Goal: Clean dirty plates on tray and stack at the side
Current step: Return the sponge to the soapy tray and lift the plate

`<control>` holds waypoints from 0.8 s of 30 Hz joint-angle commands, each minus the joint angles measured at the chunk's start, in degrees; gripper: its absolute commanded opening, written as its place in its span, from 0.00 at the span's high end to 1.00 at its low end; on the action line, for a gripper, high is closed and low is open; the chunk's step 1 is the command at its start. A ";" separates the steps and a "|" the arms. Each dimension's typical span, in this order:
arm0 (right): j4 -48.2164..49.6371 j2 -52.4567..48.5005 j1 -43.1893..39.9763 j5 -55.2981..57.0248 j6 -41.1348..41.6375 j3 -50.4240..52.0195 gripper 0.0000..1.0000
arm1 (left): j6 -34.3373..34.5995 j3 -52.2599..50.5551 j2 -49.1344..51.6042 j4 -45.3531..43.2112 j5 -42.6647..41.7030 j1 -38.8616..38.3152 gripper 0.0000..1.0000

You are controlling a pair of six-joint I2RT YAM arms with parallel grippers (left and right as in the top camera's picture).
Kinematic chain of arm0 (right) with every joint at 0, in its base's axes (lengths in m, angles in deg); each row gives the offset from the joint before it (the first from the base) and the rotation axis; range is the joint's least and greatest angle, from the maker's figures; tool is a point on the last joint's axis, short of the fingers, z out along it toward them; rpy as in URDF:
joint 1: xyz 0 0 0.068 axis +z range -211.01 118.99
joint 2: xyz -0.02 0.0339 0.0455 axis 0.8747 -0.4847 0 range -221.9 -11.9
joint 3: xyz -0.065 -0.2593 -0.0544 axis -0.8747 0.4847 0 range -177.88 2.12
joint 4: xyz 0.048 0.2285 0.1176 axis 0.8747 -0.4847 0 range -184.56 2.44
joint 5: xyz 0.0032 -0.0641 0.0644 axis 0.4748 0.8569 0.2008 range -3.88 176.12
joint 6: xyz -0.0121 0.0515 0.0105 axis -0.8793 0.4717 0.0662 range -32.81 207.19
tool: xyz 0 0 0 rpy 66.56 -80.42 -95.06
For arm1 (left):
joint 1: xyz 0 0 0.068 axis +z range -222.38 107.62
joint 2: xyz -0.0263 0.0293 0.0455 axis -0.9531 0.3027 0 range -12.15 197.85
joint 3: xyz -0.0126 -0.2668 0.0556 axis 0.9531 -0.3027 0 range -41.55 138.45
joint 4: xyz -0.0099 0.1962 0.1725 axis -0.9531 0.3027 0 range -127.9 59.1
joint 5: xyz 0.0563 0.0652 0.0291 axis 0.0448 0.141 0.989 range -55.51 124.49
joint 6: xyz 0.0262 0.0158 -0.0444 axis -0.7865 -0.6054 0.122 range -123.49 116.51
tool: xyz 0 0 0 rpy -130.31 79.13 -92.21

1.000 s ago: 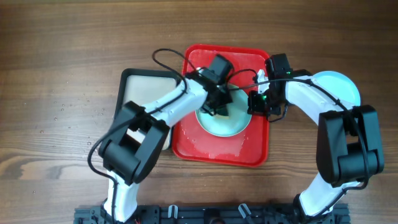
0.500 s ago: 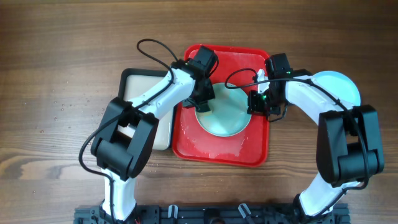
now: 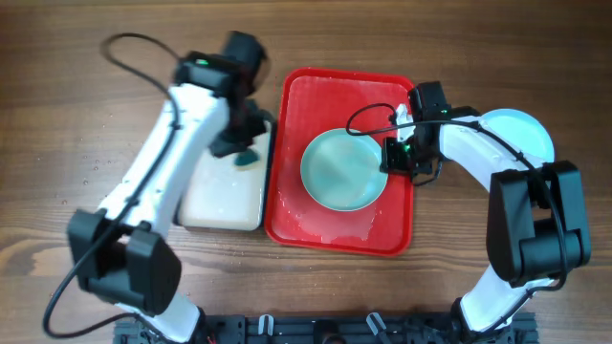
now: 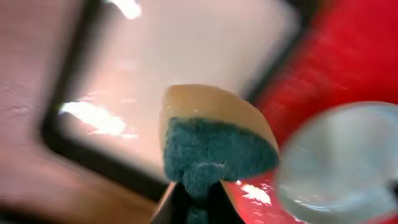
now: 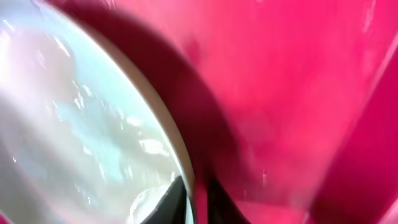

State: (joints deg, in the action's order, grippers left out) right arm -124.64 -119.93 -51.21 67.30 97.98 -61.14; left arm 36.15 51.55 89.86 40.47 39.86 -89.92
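A pale blue plate (image 3: 342, 172) lies on the red tray (image 3: 330, 229). My right gripper (image 3: 394, 159) is shut on that plate's right rim; the right wrist view shows the rim (image 5: 177, 149) between the fingers (image 5: 198, 199). My left gripper (image 3: 245, 151) is shut on a blue and tan sponge (image 4: 214, 140) and holds it over the right edge of the cream tray (image 3: 215, 205). Another pale blue plate (image 3: 526, 134) lies on the table to the right, partly hidden by my right arm. The white plate is not in view.
The black-rimmed cream tray sits just left of the red tray, their edges close. The wooden table (image 3: 96, 96) surrounds both. Cables loop above each arm. The left wrist view shows the plate's edge (image 4: 348, 162) at the right.
My left gripper has moved left with the sponge, off the plate and the red tray, to over the cream tray. The right gripper has stayed on the plate's rim.
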 commanded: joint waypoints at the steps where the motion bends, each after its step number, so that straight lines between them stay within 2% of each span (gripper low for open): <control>1: -0.11 -1.75 -0.39 -0.35 -0.50 0.00 0.96 | -4.81 -5.79 -0.70 -2.84 7.74 3.23 0.96; 4: -4.15 2.32 -0.22 2.60 -0.22 -0.07 0.96 | -4.94 -17.38 -0.70 -12.63 7.06 3.87 0.96; 6: -7.30 8.63 1.40 9.79 -0.09 -0.07 0.96 | -4.96 -19.26 -0.70 -14.56 6.21 4.00 0.78; 7: -8.68 11.61 2.67 13.46 -0.07 -0.07 0.96 | -4.96 -19.15 -0.92 -14.62 6.08 4.00 0.59; 9: -10.12 16.00 5.46 21.42 0.09 -0.07 0.96 | -5.75 -18.53 -2.08 -14.58 4.39 4.33 0.39; 10: -11.69 19.47 8.79 29.70 2.80 -0.28 0.96 | -7.19 -17.70 -4.37 -14.45 1.68 4.35 0.27; 13: -14.64 23.67 15.43 42.88 8.28 -0.98 0.95 | -7.76 -17.33 -9.70 -14.14 -0.24 4.33 0.14; 15: -16.50 26.45 21.66 52.65 9.18 -1.03 0.96 | -7.76 -17.33 -16.52 -13.40 -0.44 4.35 0.00; 21: -21.49 28.22 39.30 72.43 13.40 -1.03 0.96 | -7.76 -17.33 -29.97 -12.94 -0.39 4.37 0.00; 24: -21.51 28.22 44.74 81.42 13.33 -1.03 0.96 | -7.74 -17.33 -30.40 -12.66 -0.39 4.37 0.00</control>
State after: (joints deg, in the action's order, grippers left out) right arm -146.15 -92.61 -10.22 136.58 109.91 -61.14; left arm 28.90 33.37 60.03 27.72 40.14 -85.85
